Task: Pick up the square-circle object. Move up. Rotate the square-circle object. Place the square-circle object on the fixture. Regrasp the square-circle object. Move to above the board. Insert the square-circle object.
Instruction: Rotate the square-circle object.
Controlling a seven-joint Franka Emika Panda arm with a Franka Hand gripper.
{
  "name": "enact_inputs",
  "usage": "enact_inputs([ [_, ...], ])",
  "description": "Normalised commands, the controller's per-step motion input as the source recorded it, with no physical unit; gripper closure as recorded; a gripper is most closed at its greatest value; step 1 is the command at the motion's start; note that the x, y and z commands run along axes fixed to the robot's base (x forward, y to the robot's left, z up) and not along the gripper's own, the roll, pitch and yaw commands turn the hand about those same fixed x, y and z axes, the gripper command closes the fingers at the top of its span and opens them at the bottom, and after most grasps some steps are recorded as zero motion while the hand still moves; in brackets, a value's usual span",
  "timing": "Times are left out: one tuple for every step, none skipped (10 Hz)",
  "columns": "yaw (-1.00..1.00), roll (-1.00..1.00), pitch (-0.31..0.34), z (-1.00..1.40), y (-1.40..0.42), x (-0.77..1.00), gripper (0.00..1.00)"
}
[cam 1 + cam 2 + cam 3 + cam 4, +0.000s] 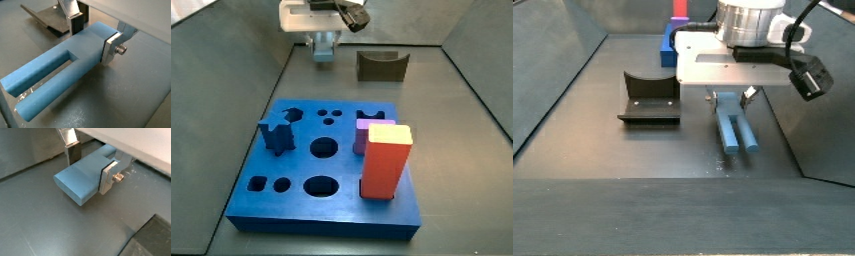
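Observation:
The square-circle object (53, 70) is a pale blue bar with two prongs and a slot, held just above the grey floor (736, 135). My gripper (93, 40) stands over its solid end (80, 180), one finger on each side. The silver finger plate (111, 47) lies flush against one side, and the dark pad (77, 26) sits at the opposite side. The jaws look shut on the bar. In a side view my gripper (732, 98) is low over the bar, and the fixture (648, 98) stands apart beside it. The bright-blue board (305, 180) lies further off.
On the board stand a tall red-orange block with a pale top (385, 160) and a dark blue notched peg (275, 138). The fixture (381, 66) sits near the back wall beside my gripper (323, 45). Sloping grey walls close in the floor.

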Motion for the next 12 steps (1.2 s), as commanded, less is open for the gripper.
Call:
enact_inputs([
  [0.01,-0.18,-0.100,-0.54,0.02,0.04,1.00],
  [0.01,-0.19,-0.115,-0.47,0.02,0.04,1.00],
  [0.01,-0.19,-0.123,-0.42,0.02,0.03,1.00],
  [0.01,-0.20,-0.125,-0.38,0.02,0.03,1.00],
  [0.01,-0.21,-0.133,-0.31,0.02,0.03,1.00],
  [0.01,-0.21,-0.135,-0.26,0.02,0.03,1.00],
  [0.01,-0.22,-0.136,-0.22,0.02,0.03,1.00],
  [0.01,-0.22,-0.141,-0.19,0.02,0.03,1.00],
  [0.01,-0.22,-0.152,-0.15,0.03,0.03,1.00],
  [0.00,0.00,0.000,0.00,0.00,0.00,0.00],
  [0.00,0.00,0.000,1.00,0.00,0.00,0.00],
  [0.00,0.00,0.014,1.00,0.00,-0.01,0.00],
])
